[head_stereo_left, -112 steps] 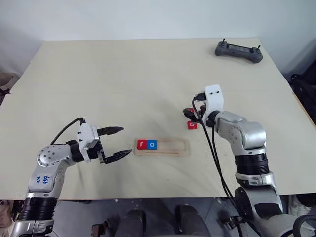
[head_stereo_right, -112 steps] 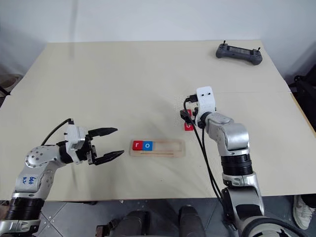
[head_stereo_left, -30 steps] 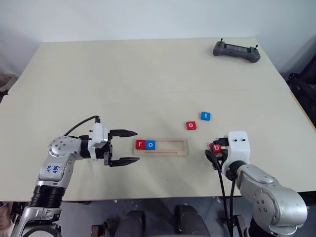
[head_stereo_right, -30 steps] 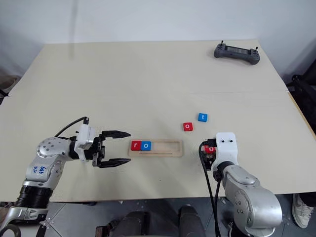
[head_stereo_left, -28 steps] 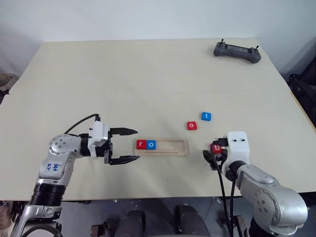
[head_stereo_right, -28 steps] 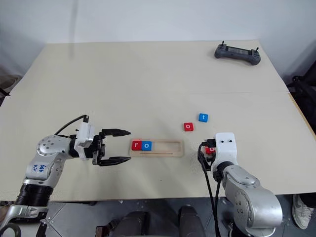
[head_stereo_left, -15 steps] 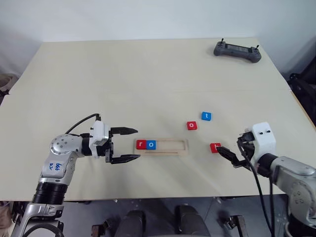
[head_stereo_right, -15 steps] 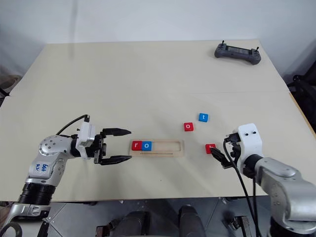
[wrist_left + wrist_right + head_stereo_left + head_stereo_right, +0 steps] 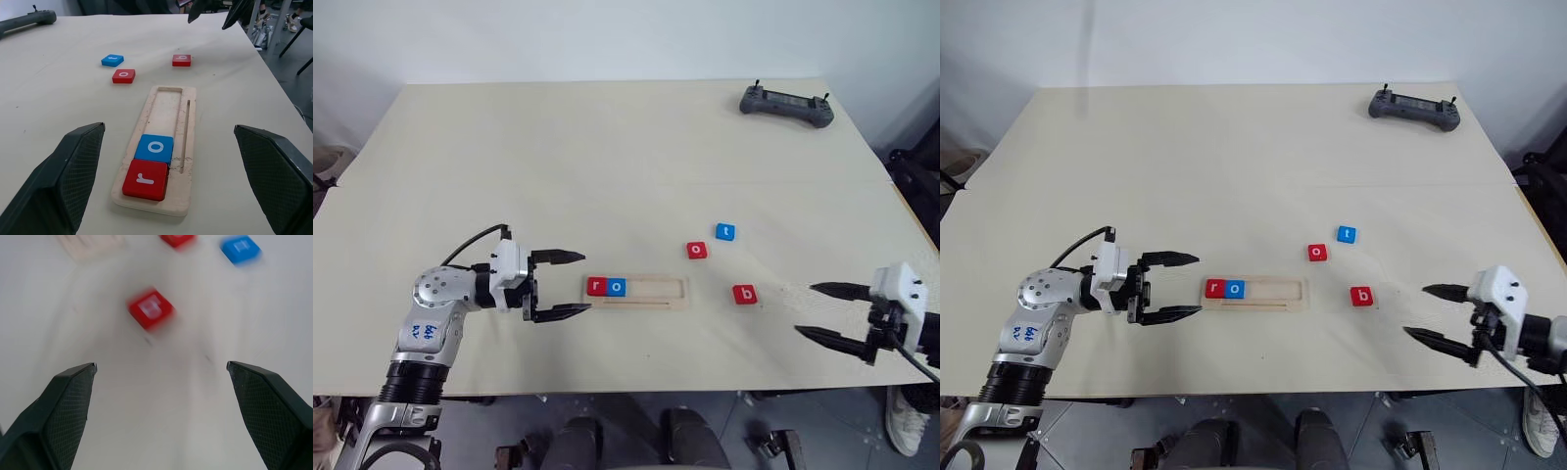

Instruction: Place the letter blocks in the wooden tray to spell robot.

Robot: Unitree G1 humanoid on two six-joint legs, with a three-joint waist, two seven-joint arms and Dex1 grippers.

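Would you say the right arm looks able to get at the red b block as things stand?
Probably yes. The right pincer is open and points toward the red b block, which lies alone on bare table with nothing between them.

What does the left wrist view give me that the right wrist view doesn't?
Left wrist view adds the wooden tray with the red r block and blue o block seated at one end, the grey controller, and the right gripper, jaws open. Right wrist view adds nothing distinct. Shared: red b block, red o block and blue t block, loose on the table.
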